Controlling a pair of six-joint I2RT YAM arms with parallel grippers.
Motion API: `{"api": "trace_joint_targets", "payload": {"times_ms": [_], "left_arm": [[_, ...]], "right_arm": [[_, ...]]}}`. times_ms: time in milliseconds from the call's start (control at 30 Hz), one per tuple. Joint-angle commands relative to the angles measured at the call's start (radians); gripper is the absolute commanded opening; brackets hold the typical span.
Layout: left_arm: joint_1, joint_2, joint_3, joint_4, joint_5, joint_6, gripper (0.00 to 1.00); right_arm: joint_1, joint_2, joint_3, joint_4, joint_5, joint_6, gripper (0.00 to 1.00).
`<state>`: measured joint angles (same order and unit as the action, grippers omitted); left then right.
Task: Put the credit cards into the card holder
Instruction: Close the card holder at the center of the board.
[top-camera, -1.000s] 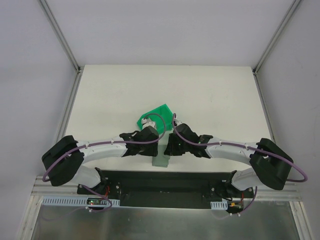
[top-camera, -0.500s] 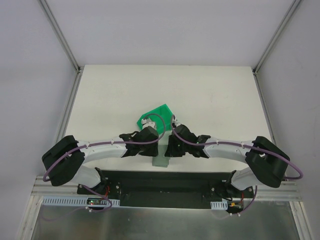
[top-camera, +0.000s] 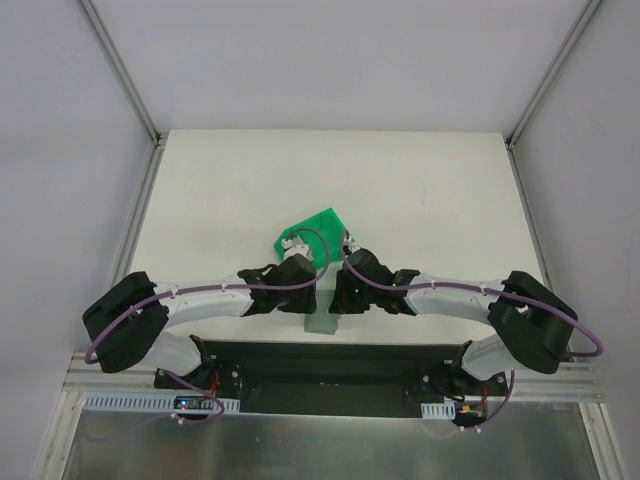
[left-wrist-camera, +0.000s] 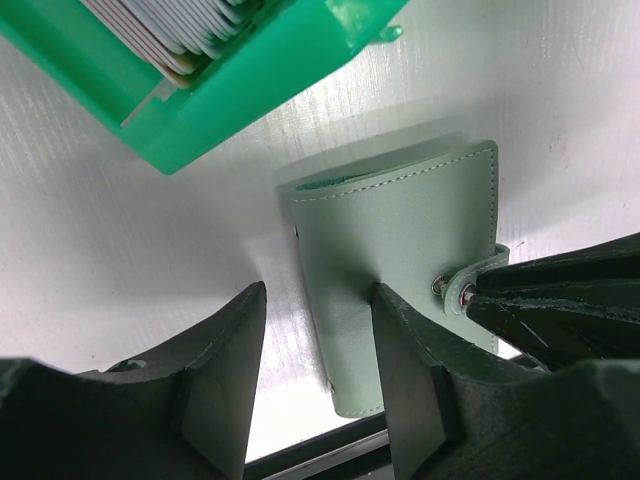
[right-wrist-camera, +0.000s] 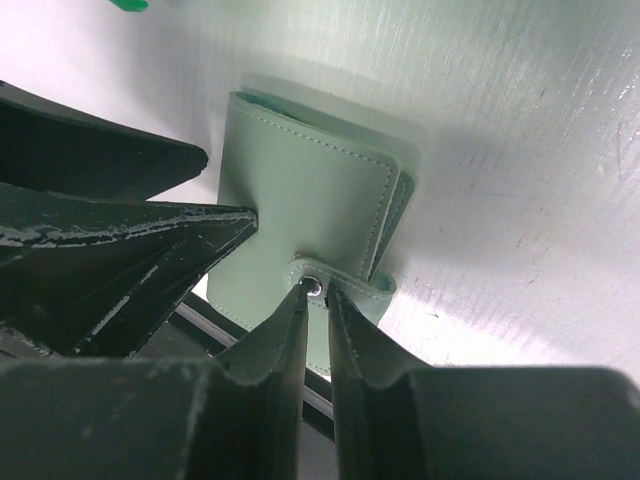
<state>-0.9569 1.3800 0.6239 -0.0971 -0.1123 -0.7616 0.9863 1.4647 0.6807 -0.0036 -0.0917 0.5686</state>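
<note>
card holder (left-wrist-camera: 400, 230) lies folded on the worktop (left-wrist-camera: 120, 250) at the middle of its near edge, just beside the green bin (left-wrist-camera: 250, 90) that holds the credit cards (left-wrist-camera: 190, 30). right gripper (right-wrist-camera: 318, 292) is at the clasp tab (right-wrist-camera: 365, 285) of the card holder, jaws nearly together. left gripper (left-wrist-camera: 320, 300) has its jaws apart, one finger over the holder's leaf and the other over bare worktop beside its folded edge.

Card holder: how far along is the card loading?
Nothing is loaded yet: the credit cards sit stacked in the green bin. In hand: nothing; the right hand is at the clasp tab of the closed card holder, while the open left hand straddles its edge. Left: opening it, then inserting cards.
</note>
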Motion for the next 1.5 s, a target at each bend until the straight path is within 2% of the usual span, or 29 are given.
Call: {"api": "trace_joint_targets", "payload": {"times_ms": [0, 367, 767, 967, 1133, 1200, 1367, 1467], "left_arm": [[-0.025, 0.013, -0.024, -0.018, 0.019, -0.016, 0.45], [-0.036, -0.007, -0.05, 0.017, 0.033, -0.068, 0.46], [-0.037, -0.027, -0.087, 0.069, 0.071, -0.081, 0.48], [-0.039, -0.022, -0.087, 0.074, 0.069, -0.079, 0.47], [-0.039, -0.047, -0.118, 0.071, 0.048, -0.097, 0.39], [-0.039, -0.058, -0.125, 0.071, 0.042, -0.1, 0.32], [-0.037, -0.058, -0.13, 0.071, 0.046, -0.096, 0.22], [-0.037, -0.059, -0.136, 0.071, 0.045, -0.102, 0.2]], "right_arm": [[0.011, 0.031, 0.023, 0.043, -0.01, 0.007, 0.17], [0.018, 0.034, 0.011, 0.097, -0.005, 0.03, 0.16], [0.017, 0.071, 0.017, 0.071, 0.004, 0.039, 0.17], [0.017, 0.103, 0.075, -0.06, 0.038, 0.025, 0.18], [0.017, 0.141, 0.146, -0.189, 0.072, 0.004, 0.14], [0.02, 0.163, 0.164, -0.214, 0.075, -0.006, 0.13], [0.022, 0.198, 0.207, -0.269, 0.086, -0.009, 0.13], [0.022, 0.213, 0.235, -0.311, 0.086, -0.012, 0.13]]}}
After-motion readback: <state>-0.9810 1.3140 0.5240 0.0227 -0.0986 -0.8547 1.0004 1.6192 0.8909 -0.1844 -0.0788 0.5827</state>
